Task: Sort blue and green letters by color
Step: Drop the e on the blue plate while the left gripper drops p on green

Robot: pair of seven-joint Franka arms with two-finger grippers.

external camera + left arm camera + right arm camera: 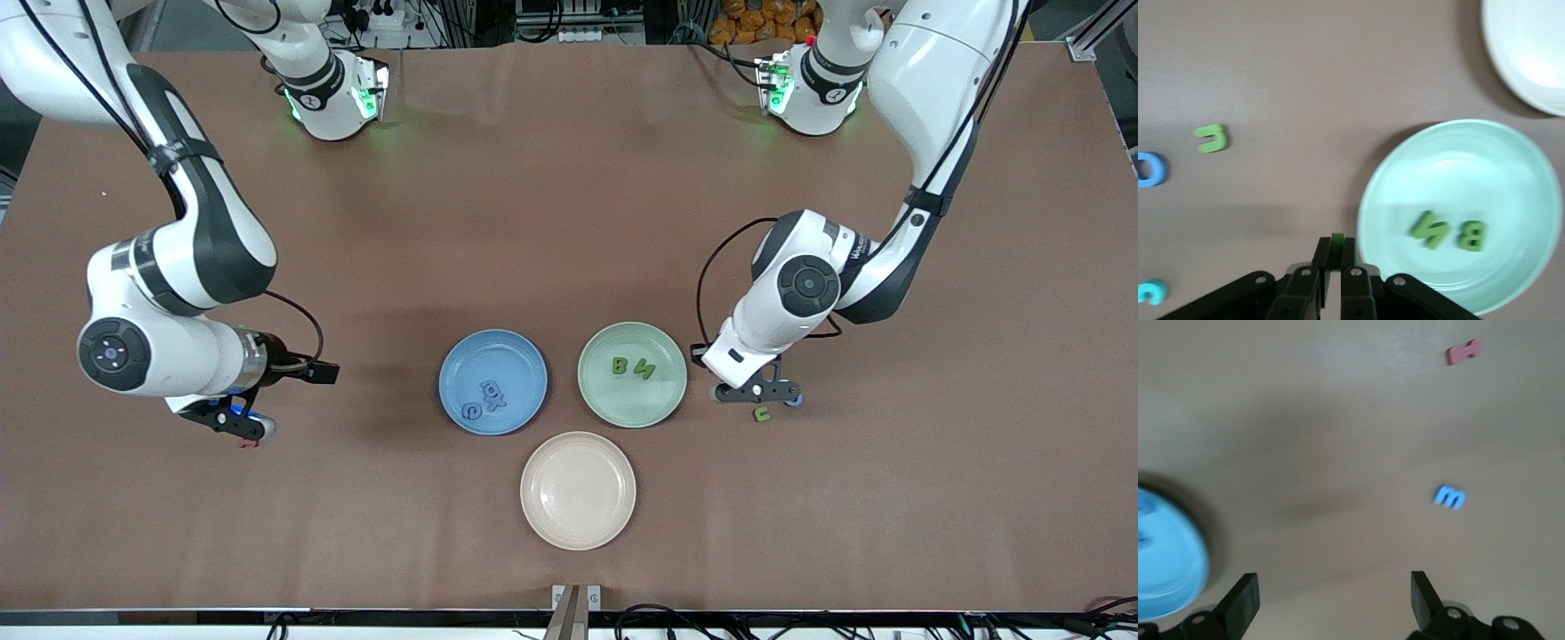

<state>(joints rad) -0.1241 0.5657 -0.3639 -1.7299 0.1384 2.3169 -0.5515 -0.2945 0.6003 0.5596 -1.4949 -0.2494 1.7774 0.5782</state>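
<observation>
Now pinching a green letter (1337,244) edgewise in the left gripper (1331,283) just beside the green plate (674,391), ready for dropping next to its B (620,364); right gripper (1331,597) spread empty beside the blue plate (453,404), over a stray blue letter (1450,497).

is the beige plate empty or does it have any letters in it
Empty. The beige plate shows only bare surface in the front view, while the blue plate holds blue letters and the green plate holds two green ones.
</observation>
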